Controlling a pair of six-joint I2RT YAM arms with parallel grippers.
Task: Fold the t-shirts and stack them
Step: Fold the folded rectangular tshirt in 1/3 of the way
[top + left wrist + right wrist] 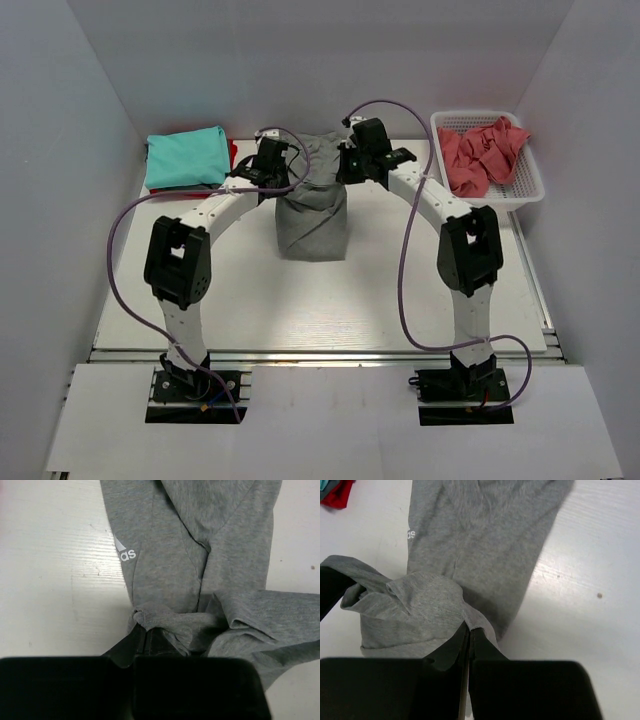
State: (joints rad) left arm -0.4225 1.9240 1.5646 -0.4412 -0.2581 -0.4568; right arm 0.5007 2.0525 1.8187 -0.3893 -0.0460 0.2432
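The grey t-shirt lies partly folded in the middle of the table, its middle lifted between both grippers. Its small white mark shows in the left wrist view and at the shirt's edge in the right wrist view. My left gripper is shut on a bunched side of the grey cloth. My right gripper is shut on the other side. A folded teal t-shirt lies at the far left on a red one. A coral-pink t-shirt sits crumpled in the basket.
The white mesh basket stands at the far right corner of the table. White walls close in the table on three sides. Purple cables loop from both arms over the near half of the table.
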